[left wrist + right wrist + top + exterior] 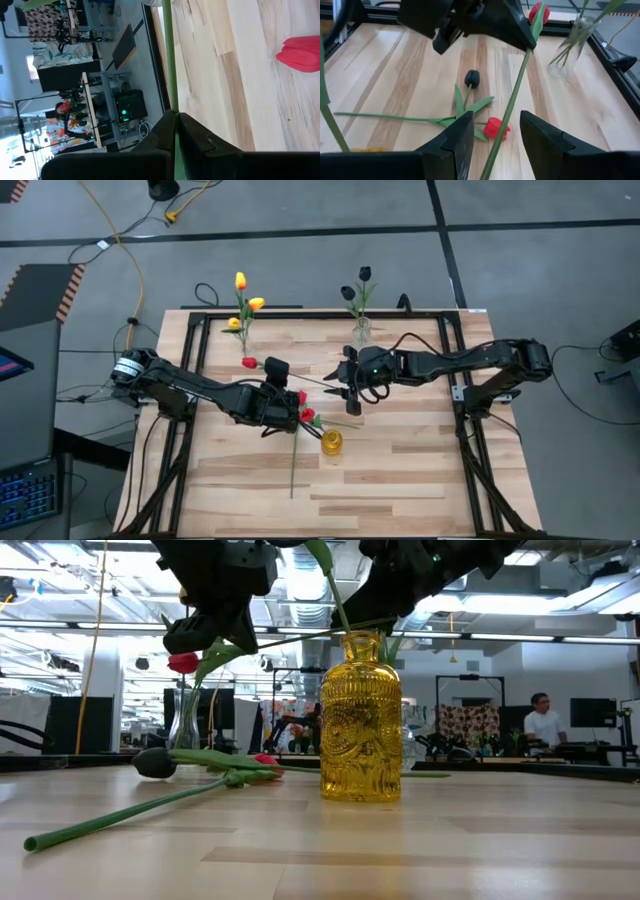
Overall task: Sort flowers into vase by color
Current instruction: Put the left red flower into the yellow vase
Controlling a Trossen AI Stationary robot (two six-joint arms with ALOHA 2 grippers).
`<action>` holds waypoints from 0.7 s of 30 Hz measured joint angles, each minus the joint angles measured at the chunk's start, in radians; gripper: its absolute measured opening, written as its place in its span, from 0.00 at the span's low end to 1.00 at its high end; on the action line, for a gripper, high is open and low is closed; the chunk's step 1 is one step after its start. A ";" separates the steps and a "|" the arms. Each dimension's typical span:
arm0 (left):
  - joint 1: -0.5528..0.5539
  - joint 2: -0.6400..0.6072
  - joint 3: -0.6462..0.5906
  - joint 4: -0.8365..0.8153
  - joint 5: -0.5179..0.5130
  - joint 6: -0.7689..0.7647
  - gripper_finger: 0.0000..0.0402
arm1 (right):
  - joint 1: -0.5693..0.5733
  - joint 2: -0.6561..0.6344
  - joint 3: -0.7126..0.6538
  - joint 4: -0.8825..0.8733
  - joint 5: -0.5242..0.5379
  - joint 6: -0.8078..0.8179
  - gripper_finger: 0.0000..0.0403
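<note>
The left pincer (292, 394) hung over the middle of the wooden tabletop (400, 470), its fingers (165, 132) pressed together on the thin green stem of a red tulip (538, 13) — the stem ran out between them in the left wrist view, and the red head (249, 363) showed to the left of the arm. The right pincer (350, 385) faced it from the right, its fingers (457, 137) spread, one on each side of that same stem without visibly touching it. Just near of the two pincers stood a yellow glass vase (331, 443). Beside it on the tabletop lay more flowers: a black tulip (472, 78), another red tulip (495, 127), and a long stem (292, 465) reaching toward the near edge. At the far edge, a clear vase on the left held yellow-orange tulips (247, 295) — another on the right held black tulips (358, 288). A person (544, 725) sat in the room behind.
</note>
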State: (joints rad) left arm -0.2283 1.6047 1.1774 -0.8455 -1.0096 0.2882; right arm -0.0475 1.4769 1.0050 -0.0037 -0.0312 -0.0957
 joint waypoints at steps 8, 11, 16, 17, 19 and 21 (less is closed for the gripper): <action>0.000 0.000 0.000 0.000 0.000 0.000 0.00 | 0.000 0.000 0.000 -0.050 0.006 0.025 0.42; 0.000 0.000 0.000 0.000 0.000 0.000 0.00 | 0.001 0.000 0.000 -0.038 0.006 0.025 0.36; 0.000 0.000 0.000 0.000 0.000 0.000 0.00 | 0.000 0.000 0.000 -0.049 0.007 0.027 0.24; 0.000 0.000 0.000 0.000 0.000 0.000 0.00 | 0.000 0.000 0.000 -0.049 0.007 0.028 0.22; 0.000 0.000 0.000 0.000 0.000 0.000 0.00 | 0.000 0.000 0.000 -0.049 0.007 0.028 0.16; 0.000 0.000 0.000 0.000 0.001 0.001 0.00 | 0.000 0.000 0.000 -0.049 0.009 0.028 0.11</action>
State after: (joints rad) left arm -0.2283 1.6047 1.1774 -0.8457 -1.0081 0.2888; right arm -0.0475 1.4769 1.0050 -0.0527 -0.0222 -0.0677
